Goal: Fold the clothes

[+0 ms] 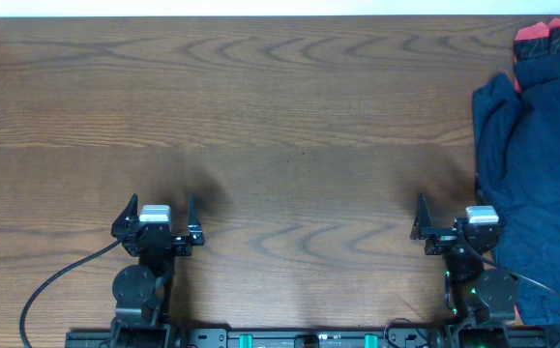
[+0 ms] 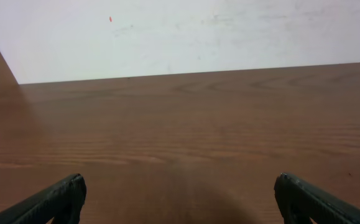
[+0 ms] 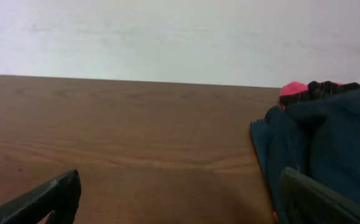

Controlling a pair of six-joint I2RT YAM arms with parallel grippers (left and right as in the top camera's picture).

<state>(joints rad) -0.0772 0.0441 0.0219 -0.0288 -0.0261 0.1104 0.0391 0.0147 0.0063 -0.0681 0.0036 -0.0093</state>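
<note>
Left gripper (image 2: 180,190) and right gripper (image 3: 180,190) wide, empty, navy clothes (image 1: 536,164) heaped on table (image 1: 289,126), far right, long axis near-to-far

clothes (image 1: 541,164): cut off by right edge overhead, lower left part behind right arm (image 1: 483,290) | red-black piece (image 1: 548,39): upper right corner, mostly under navy, kind unclear | wrist views: jaws cut by bottom edge, only tips show

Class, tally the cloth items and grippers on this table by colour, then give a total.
Navy-blue clothes heap: 1
Red-and-black garment: 1
Black grippers, left gripper and right gripper: 2
Total: 4
</note>
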